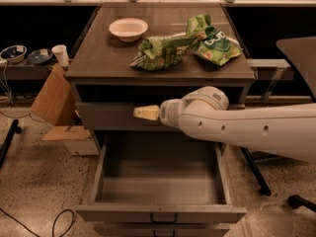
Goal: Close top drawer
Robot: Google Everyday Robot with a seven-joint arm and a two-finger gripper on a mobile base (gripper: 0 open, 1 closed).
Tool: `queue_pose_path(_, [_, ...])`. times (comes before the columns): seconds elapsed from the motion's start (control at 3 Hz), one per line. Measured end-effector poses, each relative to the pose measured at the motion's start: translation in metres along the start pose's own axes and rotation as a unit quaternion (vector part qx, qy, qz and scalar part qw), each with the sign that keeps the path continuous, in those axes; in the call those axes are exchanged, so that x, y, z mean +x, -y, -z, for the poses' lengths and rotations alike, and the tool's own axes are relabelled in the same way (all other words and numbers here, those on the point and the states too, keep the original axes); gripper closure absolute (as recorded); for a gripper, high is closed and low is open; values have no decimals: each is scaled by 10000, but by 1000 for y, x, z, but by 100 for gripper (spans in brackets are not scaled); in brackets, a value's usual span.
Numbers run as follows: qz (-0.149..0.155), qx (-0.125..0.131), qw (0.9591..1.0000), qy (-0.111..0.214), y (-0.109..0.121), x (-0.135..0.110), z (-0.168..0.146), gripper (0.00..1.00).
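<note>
The top drawer [106,116] is the wide grey front panel just under the cabinet top, with a dark gap above it. Its handle is hidden behind my gripper. My gripper [145,113] has a cream tip and reaches in from the right on the white arm [237,125]. It sits at the middle of that front panel, pointing left. Below it a lower grey drawer [160,181] is pulled far out and is empty, with a small handle [163,217] on its front.
On the cabinet top [98,58] lie a white bowl [128,28] and two green chip bags [163,51] [216,43]. A cardboard box [54,102] stands on the floor to the left. A shelf with bowls and a cup [60,54] is at far left, and a chair base [301,201] is on the right.
</note>
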State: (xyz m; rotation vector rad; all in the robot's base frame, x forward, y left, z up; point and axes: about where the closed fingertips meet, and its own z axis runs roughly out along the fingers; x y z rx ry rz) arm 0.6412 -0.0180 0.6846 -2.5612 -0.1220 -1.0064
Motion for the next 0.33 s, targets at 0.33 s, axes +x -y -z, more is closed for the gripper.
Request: queue_pose_path(0.33, [0, 0, 10000, 0, 0, 0, 0, 0])
